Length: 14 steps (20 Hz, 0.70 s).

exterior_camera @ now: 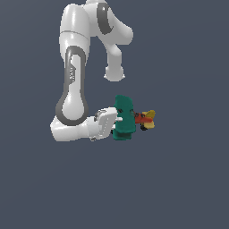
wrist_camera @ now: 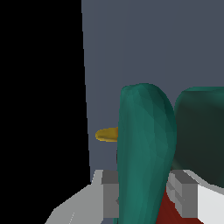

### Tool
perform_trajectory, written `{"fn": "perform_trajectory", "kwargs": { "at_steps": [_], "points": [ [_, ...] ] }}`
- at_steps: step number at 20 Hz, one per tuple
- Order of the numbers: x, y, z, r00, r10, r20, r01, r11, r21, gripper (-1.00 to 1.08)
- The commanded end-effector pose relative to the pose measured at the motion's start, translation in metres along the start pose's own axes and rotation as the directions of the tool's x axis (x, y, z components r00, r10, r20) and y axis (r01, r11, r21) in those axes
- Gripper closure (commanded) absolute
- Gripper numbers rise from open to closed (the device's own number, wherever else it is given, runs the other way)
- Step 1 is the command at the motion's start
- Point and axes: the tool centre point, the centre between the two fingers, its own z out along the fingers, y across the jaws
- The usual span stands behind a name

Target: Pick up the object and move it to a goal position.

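Gripper (exterior_camera: 117,120) clamping on the biplane (exterior_camera: 125,117), fingers (wrist_camera: 110,193) pressing either side of a teal wing, plane hanging off the arm's end toward the exterior view's right, yellow tail (exterior_camera: 150,118) pointing outward.

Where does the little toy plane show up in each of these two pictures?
Exterior view: the toy biplane sits mid-picture, at the tip of the arm, its yellow part pointing to the exterior view's right.
Wrist view: the same plane fills the foreground, one teal wing standing between the gripper's grey fingers.
Shared landmark: the teal wings beside the gripper.
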Motion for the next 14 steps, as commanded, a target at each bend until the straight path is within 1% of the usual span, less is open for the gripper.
{"fn": "perform_trajectory", "kwargs": {
  "at_steps": [1,9,14],
  "points": [
    [0.0001,0.0,0.0007,1.0,0.0,0.0,0.0,1.0,0.0,1.08],
    [0.0,0.0,0.0,1.0,-0.001,0.0,0.001,1.0,0.0,1.08],
    [0.0026,-0.0024,-0.0031,0.999,-0.036,0.004,0.036,0.999,0.0,1.08]
  ]
}}
